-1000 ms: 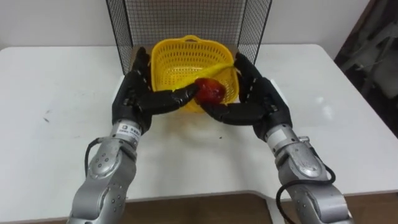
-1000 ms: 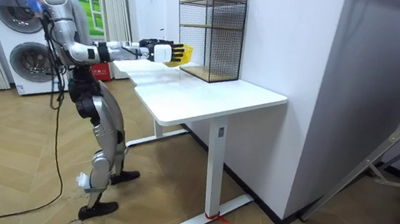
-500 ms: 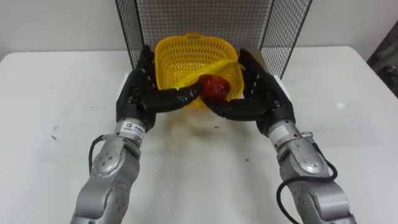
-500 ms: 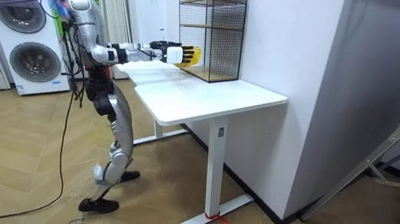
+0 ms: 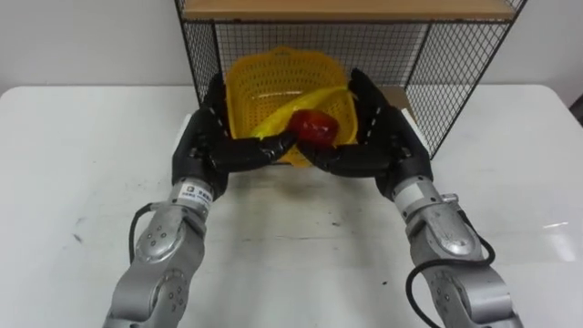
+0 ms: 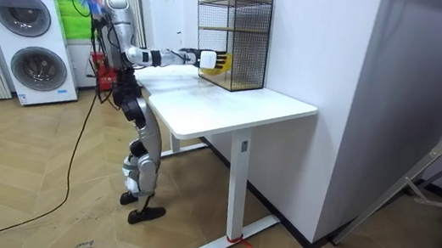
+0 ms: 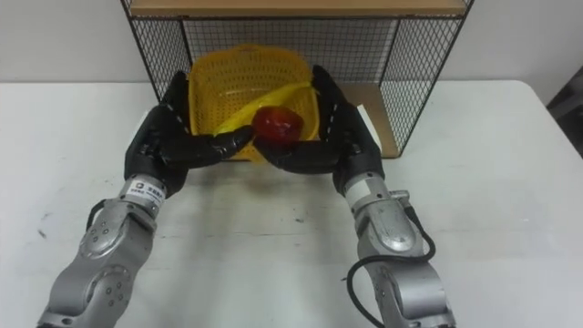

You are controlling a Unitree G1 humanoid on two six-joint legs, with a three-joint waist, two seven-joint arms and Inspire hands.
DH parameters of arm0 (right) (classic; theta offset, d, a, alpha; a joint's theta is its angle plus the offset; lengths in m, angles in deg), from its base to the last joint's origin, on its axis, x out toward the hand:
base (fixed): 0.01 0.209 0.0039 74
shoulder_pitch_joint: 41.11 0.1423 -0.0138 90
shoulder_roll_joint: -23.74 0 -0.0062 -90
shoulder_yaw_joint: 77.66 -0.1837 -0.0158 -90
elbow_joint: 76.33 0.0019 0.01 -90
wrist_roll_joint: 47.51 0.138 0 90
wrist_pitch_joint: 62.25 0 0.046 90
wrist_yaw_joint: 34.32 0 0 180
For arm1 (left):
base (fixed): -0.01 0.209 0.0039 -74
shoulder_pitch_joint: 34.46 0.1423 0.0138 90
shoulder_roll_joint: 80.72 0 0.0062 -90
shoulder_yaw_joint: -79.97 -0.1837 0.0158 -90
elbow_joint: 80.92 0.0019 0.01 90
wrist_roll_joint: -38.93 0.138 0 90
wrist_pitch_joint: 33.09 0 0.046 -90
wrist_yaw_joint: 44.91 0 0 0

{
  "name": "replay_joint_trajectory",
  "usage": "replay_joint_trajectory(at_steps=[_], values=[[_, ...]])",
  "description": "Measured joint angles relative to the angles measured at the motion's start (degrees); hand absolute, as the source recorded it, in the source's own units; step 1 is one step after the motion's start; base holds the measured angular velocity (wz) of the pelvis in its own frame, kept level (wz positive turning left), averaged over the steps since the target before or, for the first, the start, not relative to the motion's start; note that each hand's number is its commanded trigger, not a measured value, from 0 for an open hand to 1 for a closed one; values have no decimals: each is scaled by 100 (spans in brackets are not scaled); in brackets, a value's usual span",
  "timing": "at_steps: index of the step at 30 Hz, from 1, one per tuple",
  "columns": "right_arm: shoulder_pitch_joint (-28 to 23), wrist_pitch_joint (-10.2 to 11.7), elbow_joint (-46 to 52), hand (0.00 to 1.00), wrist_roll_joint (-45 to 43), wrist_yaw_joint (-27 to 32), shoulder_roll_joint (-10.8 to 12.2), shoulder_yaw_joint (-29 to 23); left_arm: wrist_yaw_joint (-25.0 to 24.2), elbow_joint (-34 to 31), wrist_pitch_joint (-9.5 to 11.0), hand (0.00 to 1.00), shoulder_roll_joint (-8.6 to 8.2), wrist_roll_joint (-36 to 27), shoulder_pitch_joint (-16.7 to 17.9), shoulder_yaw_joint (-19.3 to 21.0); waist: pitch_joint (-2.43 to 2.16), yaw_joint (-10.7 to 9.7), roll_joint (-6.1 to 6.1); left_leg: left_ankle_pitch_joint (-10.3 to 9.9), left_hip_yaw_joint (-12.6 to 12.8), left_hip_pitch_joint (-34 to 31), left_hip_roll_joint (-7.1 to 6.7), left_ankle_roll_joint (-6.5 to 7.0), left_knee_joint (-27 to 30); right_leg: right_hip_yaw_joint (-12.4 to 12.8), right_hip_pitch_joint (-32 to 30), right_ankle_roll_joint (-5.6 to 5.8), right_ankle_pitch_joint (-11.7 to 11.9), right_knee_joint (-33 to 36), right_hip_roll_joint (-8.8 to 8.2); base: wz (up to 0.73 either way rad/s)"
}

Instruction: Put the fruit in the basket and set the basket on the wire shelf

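At the mouth of the wire shelf [image 5: 455,73], lower bay, the yellow basket [image 5: 264,77] is held between both hands, tipped so its opening faces the head camera. Its far end is inside the bay, with the mesh back wall right behind it; its near end sticks out over the table [image 5: 91,155]. Can't tell whether its bottom touches the shelf floor.

Fruit is inside the basket: a red apple [image 5: 312,125] sits at the near rim, touching a banana [image 5: 301,105] that lies slantwise across the basket behind it.

The left robot hand [image 5: 211,137] cups the basket's left near corner, with its fingers running up the side wall and its thumb bent across the front. The right robot hand [image 5: 383,137] mirrors it on the right near corner, its thumb bent in under the apple. The thumb tips nearly meet at the front rim.

Room view: the robot stands at the table's end on the room view's left, both arms stretched forward to the shelf. Washing machines [image 6: 29,56] are behind it.
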Motion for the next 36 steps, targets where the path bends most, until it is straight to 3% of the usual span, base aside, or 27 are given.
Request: replay_joint_trajectory(at_steps=[9, 19, 26, 28, 33, 36], values=[[1, -81, -6, 0, -11, 13, 4, -55, -9, 3, -250, 0, -15, 261, -34, 9, -23, -76, 41, 14, 41, 160, 79, -23, -150, 32, 260, 4, 194, -431, 100, -4], [60, -91, -18, 0, 24, 60, 25, -71, 22, 37, -286, 0, 24, 240, -180, -1, -45, -79, 173, 35, 42, 253, 116, -33, -296, 30, 390, 2, 352, -622, 144, 0], [430, -100, -452, 0, 390, 291, 54, -95, 76, 758, -437, 0, -15, 246, -721, 16, -42, -68, 173, 45, 39, 242, 134, -47, -307, 0, 389, -21, 382, -651, 165, 0], [481, -217, -480, 0, 532, 385, 57, -94, 149, 886, -498, 0, -7, 211, -897, 16, -42, -63, 172, 54, 40, 247, 138, -60, -301, 8, 393, -27, 385, -692, 173, 0], [484, -303, -481, 0, 695, 488, 110, -94, 212, 993, -510, 0, 1, 136, -969, 32, -39, -52, 167, 61, 66, 250, 151, -72, -329, 26, 390, -29, 386, -750, 186, -2], [524, -371, -530, 0, 688, 522, 142, -94, 280, 1206, -656, 0, -41, 142, -1087, 149, -27, -44, 148, 61, 98, 251, 155, -72, -344, 42, 401, -33, 389, -807, 188, -5]])
